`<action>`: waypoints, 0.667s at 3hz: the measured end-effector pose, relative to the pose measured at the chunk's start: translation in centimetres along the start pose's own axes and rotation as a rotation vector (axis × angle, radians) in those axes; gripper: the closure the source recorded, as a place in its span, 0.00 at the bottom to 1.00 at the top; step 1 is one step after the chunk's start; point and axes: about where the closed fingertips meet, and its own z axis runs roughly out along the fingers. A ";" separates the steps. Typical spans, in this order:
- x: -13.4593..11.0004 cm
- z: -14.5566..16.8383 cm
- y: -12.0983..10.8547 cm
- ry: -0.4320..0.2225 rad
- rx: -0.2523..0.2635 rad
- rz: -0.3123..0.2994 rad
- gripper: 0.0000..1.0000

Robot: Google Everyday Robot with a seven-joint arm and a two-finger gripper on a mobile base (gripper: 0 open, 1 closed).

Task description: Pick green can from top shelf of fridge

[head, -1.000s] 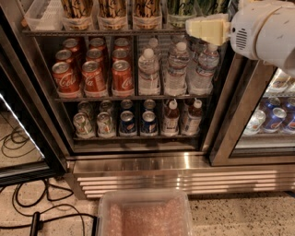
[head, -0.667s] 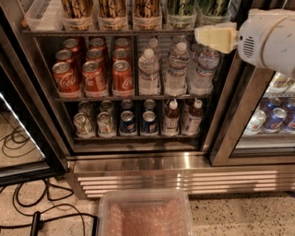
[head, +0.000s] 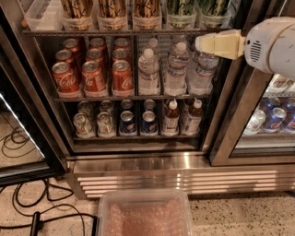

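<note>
The fridge (head: pixel 138 163) fills the view, its top shelf (head: pixel 115 32) along the upper edge. The gripper (head: pixel 200 42) hangs just under that shelf's right end, in front of the water bottles (head: pixel 175 69), pointing left; I cannot tell whether its jaws are spread or pressed together. The green can (head: pixel 180 8) stands on the shelf's right part in a clear tray (head: pixel 180 21), above the gripper and apart from it.

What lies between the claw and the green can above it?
Camera view: the top shelf's grey rail and a clear tray's wall separate the claw, just below, from the green can.
</note>
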 end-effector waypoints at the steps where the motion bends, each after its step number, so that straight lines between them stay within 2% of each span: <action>1: -0.4 0.3 0.5 -0.015 -0.005 -0.008 0.24; 2: -1.0 1.4 1.2 -0.041 -0.018 -0.015 0.28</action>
